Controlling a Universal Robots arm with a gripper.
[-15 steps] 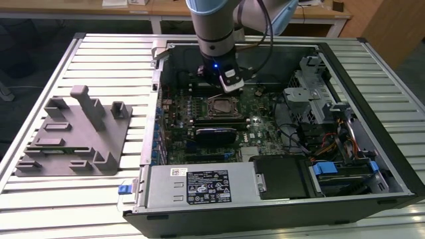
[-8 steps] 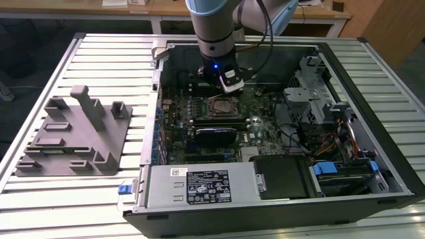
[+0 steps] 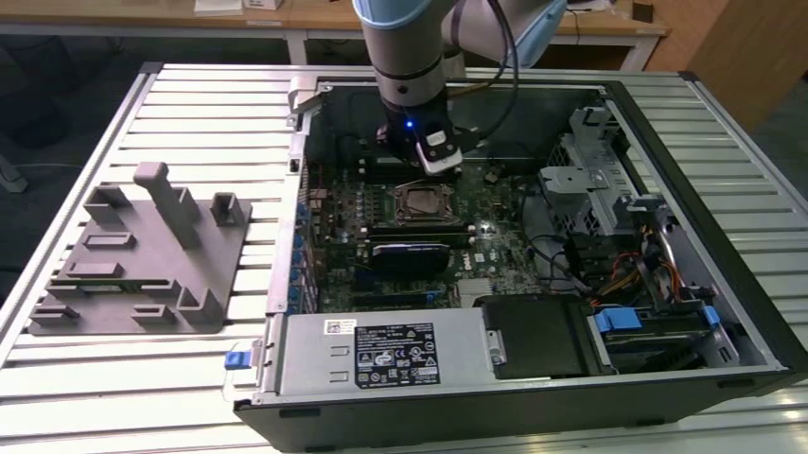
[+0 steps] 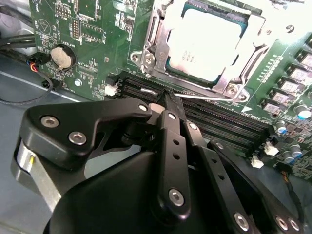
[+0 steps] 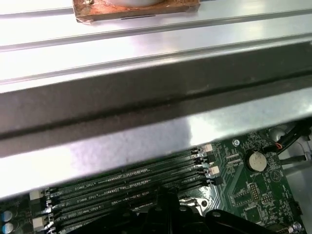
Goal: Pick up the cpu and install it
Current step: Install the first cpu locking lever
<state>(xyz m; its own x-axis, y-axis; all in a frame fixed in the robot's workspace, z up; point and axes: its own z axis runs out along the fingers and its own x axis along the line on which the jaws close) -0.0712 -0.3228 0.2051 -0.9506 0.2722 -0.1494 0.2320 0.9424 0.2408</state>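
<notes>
The cpu is a flat square chip with a bright silvery-grey metal top and a paler rim, and it sits in the socket on the green motherboard, framed by the socket's metal bracket. In the exterior view the cpu lies near the middle of the board inside the open computer case, which rests on the slatted metal surface. The tool hangs just beside the socket, over the dark memory slots; its black fingers meet at the tip with nothing between them (the chip is apart from them). In the exterior view the tool sits just behind the socket. A grey plastic tray with upright posts stands on the surface toward the exterior view's left, well apart from the case.
</notes>
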